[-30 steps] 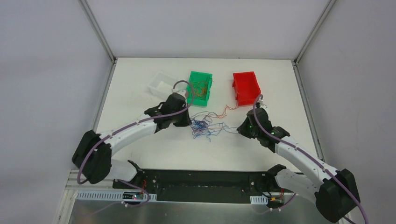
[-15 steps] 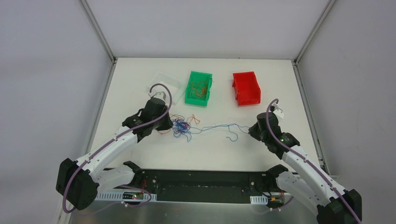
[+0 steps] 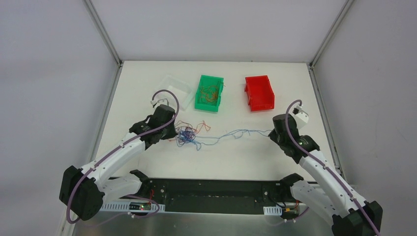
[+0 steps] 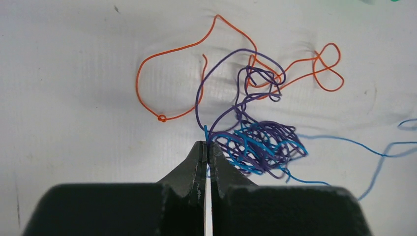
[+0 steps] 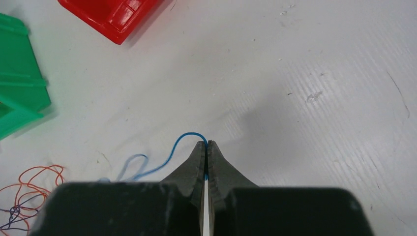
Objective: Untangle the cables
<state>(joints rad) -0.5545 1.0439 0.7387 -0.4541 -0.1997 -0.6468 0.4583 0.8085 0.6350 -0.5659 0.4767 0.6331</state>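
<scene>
A small tangle of cables (image 3: 186, 134), blue, dark purple and orange-red, lies on the white table left of centre. In the left wrist view the tangle (image 4: 260, 145) sits just right of my left gripper (image 4: 207, 144), which is shut on blue and purple strands at its edge. An orange-red wire (image 4: 162, 73) loops loose beyond it. A single blue cable (image 3: 236, 133) stretches rightward from the tangle to my right gripper (image 3: 273, 132). In the right wrist view that gripper (image 5: 206, 143) is shut on the blue cable's end (image 5: 179, 142).
A green bin (image 3: 210, 92) holding orange wires and a red bin (image 3: 259, 92) stand at the back of the table. A clear tray (image 3: 173, 91) lies left of the green bin. Metal frame posts rise at the back corners.
The arms have pulled apart: my right gripper moved right and my left gripper moved left. The blue cable has drawn out longer and straighter, and the tangle shifted left and tightened.
</scene>
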